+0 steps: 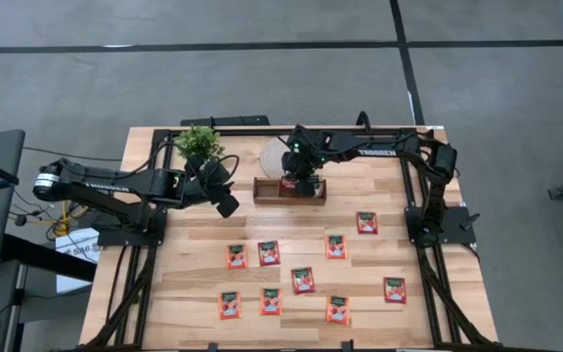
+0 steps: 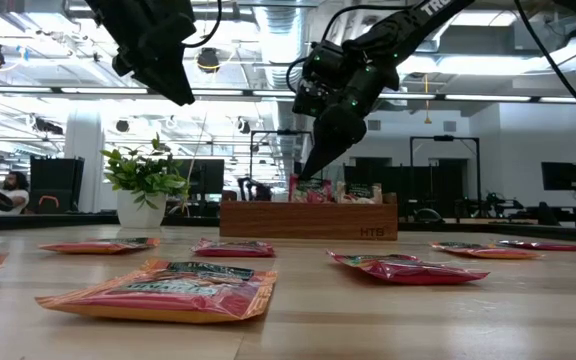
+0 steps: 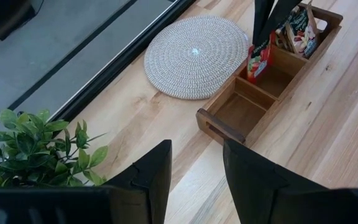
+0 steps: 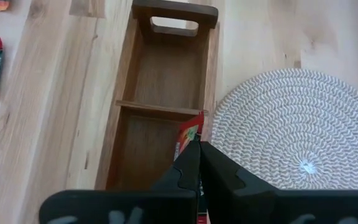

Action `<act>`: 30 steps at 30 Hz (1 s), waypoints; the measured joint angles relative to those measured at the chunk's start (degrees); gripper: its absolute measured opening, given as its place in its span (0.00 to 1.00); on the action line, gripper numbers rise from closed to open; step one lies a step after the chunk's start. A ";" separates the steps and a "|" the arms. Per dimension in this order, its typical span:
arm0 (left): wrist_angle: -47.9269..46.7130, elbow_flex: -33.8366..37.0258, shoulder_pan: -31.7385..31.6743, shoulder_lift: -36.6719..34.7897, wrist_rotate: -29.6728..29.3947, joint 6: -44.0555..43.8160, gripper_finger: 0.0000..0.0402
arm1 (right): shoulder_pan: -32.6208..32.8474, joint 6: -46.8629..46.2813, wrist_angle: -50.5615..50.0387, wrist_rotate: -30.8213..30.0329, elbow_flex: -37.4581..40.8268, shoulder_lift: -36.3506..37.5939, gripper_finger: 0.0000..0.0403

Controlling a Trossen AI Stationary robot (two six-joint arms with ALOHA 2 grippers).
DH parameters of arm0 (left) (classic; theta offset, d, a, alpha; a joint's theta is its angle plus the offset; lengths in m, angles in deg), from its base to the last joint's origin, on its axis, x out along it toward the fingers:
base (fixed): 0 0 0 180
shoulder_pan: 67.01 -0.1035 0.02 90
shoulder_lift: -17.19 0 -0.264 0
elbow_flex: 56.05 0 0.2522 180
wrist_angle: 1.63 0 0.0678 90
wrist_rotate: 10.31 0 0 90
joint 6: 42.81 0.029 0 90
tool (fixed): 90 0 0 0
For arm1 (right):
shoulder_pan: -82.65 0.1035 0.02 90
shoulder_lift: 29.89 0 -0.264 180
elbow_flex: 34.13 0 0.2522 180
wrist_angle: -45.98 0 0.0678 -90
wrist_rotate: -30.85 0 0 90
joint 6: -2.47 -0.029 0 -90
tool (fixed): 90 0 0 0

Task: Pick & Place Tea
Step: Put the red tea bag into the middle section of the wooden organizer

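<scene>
A brown wooden three-part tray (image 1: 265, 191) stands at the far middle of the table, next to a round white woven mat (image 3: 194, 55). My right gripper (image 1: 302, 184) is over the tray's middle compartment, shut on a red tea sachet (image 3: 259, 61). Several more sachets stand in the end compartment (image 3: 298, 30) on the table's right side. The compartment at the other end (image 3: 236, 111) is bare. Several red sachets (image 1: 269, 252) lie flat across the near half of the table. My left gripper (image 1: 227, 202) hovers open to the left of the tray, holding nothing. My right gripper pinches the red sachet by its upper end (image 4: 190, 132) between its two fingers. The fingers (image 3: 267, 18) slant down from above. The sachet hangs upright below them with its lower end (image 3: 253, 76) down inside the middle compartment; whether it touches the floor there does not show.
A small potted plant (image 1: 199, 143) stands at the far left of the table, just behind my left gripper. Black frame rails run along the table's far edge and both sides. Bare wood lies between the tray and the scattered sachets.
</scene>
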 joint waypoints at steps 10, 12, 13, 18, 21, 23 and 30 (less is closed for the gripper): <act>0.00 0.00 0.00 0.00 0.00 -0.07 0.34 | 0.04 0.00 0.21 -0.35 0.02 0.00 0.16; 0.00 0.00 0.00 0.00 0.00 -0.07 0.34 | 0.04 0.01 0.36 -1.28 0.02 0.00 0.18; 0.00 0.00 0.00 0.00 0.00 -0.07 0.34 | 0.04 0.02 0.53 -1.56 0.02 -0.02 0.19; 0.00 0.00 0.00 0.00 0.00 -0.20 0.34 | 0.02 0.00 1.33 -3.56 0.02 -0.02 0.21; 0.00 0.00 0.00 0.00 0.00 -0.28 0.34 | 0.00 -1.74 0.83 -5.70 0.04 0.59 0.20; 0.00 0.00 0.00 0.00 0.00 -0.26 0.34 | -0.02 -2.88 -1.90 -6.14 -1.48 1.41 0.20; 0.00 0.00 0.00 0.00 0.00 -0.22 0.34 | 0.02 -4.74 -22.28 -6.01 -11.66 3.18 0.20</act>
